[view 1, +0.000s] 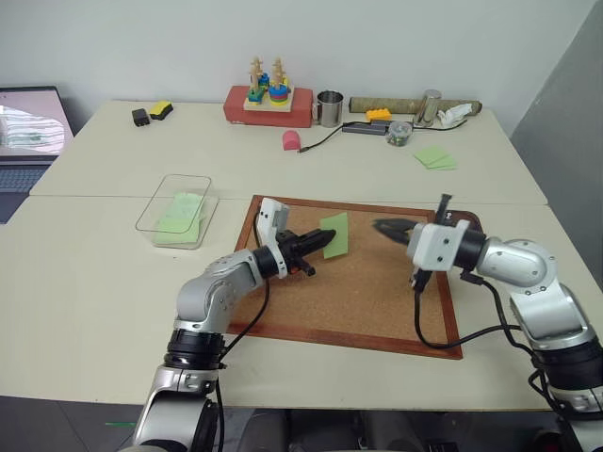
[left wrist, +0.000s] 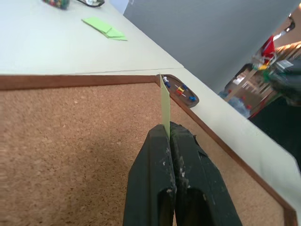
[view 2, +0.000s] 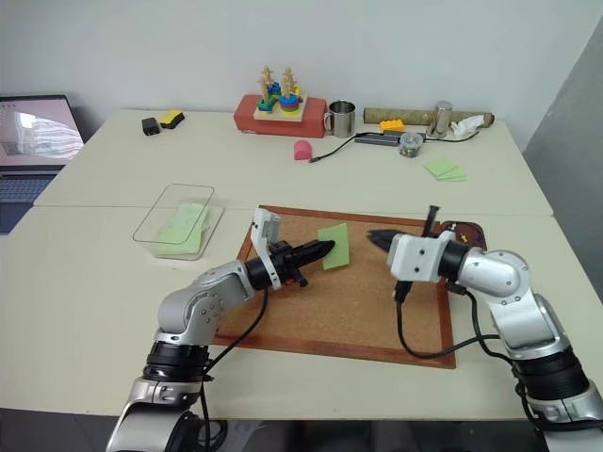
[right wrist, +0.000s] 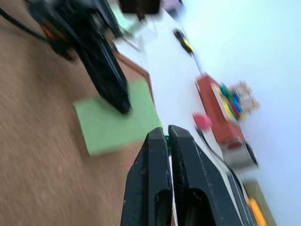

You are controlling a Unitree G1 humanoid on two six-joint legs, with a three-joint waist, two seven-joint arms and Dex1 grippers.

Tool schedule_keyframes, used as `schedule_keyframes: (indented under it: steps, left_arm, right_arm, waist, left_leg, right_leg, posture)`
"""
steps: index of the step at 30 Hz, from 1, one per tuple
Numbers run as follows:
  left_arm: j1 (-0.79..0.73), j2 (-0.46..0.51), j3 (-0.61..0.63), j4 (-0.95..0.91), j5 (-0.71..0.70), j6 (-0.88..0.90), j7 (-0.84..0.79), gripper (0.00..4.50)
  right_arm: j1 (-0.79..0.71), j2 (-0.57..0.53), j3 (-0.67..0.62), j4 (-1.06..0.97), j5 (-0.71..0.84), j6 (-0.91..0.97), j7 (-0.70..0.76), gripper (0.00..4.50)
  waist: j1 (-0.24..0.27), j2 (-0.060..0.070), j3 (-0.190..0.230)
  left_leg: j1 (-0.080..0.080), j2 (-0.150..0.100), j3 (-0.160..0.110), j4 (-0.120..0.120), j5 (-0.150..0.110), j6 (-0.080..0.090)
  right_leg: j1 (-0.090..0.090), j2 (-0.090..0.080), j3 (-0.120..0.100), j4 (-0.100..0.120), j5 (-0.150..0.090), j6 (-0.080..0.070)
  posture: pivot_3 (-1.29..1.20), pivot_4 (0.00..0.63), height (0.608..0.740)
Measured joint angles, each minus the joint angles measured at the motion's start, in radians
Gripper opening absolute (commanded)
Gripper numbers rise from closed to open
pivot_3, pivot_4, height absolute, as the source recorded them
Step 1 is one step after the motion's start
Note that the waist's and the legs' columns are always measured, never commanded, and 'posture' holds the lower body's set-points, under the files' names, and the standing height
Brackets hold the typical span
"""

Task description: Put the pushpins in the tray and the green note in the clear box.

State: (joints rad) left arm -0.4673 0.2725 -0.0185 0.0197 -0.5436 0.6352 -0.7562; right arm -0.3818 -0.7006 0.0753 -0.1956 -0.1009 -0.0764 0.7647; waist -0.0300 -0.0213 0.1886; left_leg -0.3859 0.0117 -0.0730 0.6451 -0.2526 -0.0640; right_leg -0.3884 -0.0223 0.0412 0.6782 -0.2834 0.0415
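Cork fills the middle of the head views: a wood-framed corkboard (view 1: 358, 282) lies flat on the pale tabletop (view 1: 94, 282). Over its far half the left gripper (view 1: 325, 240) has its jaws clenched on one edge of the green note (view 1: 335, 234), which stands lifted off the cork. Facing it from the other side, the right gripper (view 1: 382, 226) hangs above the board with its jaws clenched on a small green thing (too small there to name), apart from the note. On the robot's left of the board sits the clear box (view 1: 160, 221), green paper already lying inside. Just past the board's far right corner, partly behind the right arm, is the dark tray (view 2: 468, 229). Farther back lie a few loose green notes (view 1: 435, 157), a metal mug (view 1: 329, 108) and a red toy base with coloured rings (view 1: 268, 104).

From the left wrist, the two black fingers (left wrist: 155, 179) press together on the note, seen edge-on as a thin pale strip rising between them. Beyond the board's corner the tray (left wrist: 181, 92) holds red, yellow and blue pushpins (left wrist: 181, 89).

From the right wrist, the black fingers (right wrist: 150, 183) meet on a small green pin head (right wrist: 166, 140); past them the other arm's dark jaws overlap the note (right wrist: 113, 125) above the cork
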Motion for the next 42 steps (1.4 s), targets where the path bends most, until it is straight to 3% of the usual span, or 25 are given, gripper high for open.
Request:
schedule_keyframes:
  steps: [5,13,27,32,42]
  left_arm:
    - [0.03,0.103,-0.024,-0.145,0.017,-0.053,-0.075,0.06]
    - [0.004,0.135,-0.025,-0.215,0.02,-0.077,-0.096,0.06]
    - [0.021,0.136,-0.04,-0.214,0.042,-0.111,-0.102,0.0]
    - [0.021,0.136,-0.041,-0.204,0.046,-0.121,-0.107,0.0]
    - [0.021,0.135,-0.053,-0.172,0.059,-0.143,-0.111,0.0]
  right_arm:
    - [-0.033,-0.028,-0.084,0.248,-0.05,0.176,-0.124,0.0]
    - [-0.102,-0.034,-0.056,0.456,-0.083,0.222,-0.155,0.0]
    - [-0.136,-0.018,-0.039,0.529,-0.073,0.265,-0.17,3.01]
    - [-0.139,-0.018,-0.048,0.503,-0.064,0.289,-0.171,4.28]
    - [-0.138,-0.019,-0.055,0.503,-0.043,0.309,-0.179,4.39]
  waist:
    - [0.001,0.0,0.0]
    - [-0.004,0.0,0.0]
    - [-0.003,0.0,0.0]
    - [-0.003,0.0,0.0]
    - [-0.003,0.0,0.0]
  left_leg:
    - [0.0,0.0,0.002,0.0,0.0,0.0]
    - [0.001,0.0,0.003,0.0,0.0,0.0]
    - [0.001,0.0,0.003,0.0,0.0,0.0]
    - [0.0,0.0,0.003,0.0,0.0,0.0]
    - [0.0,0.0,0.003,0.0,0.0,0.0]
  right_leg:
    - [0.0,-0.001,0.001,0.0,0.0,0.0]
    - [0.0,0.0,0.002,0.0,0.0,0.0]
    - [0.0,0.0,0.002,0.0,0.0,0.0]
    - [0.0,0.0,0.002,0.0,0.0,0.0]
    - [0.0,0.0,0.002,0.0,0.0,0.0]
  posture:
    - [0.0,0.15,0.74]
    - [0.0,0.15,0.74]
    - [0.0,0.15,0.74]
    - [0.0,0.15,0.74]
    - [0.0,0.15,0.74]
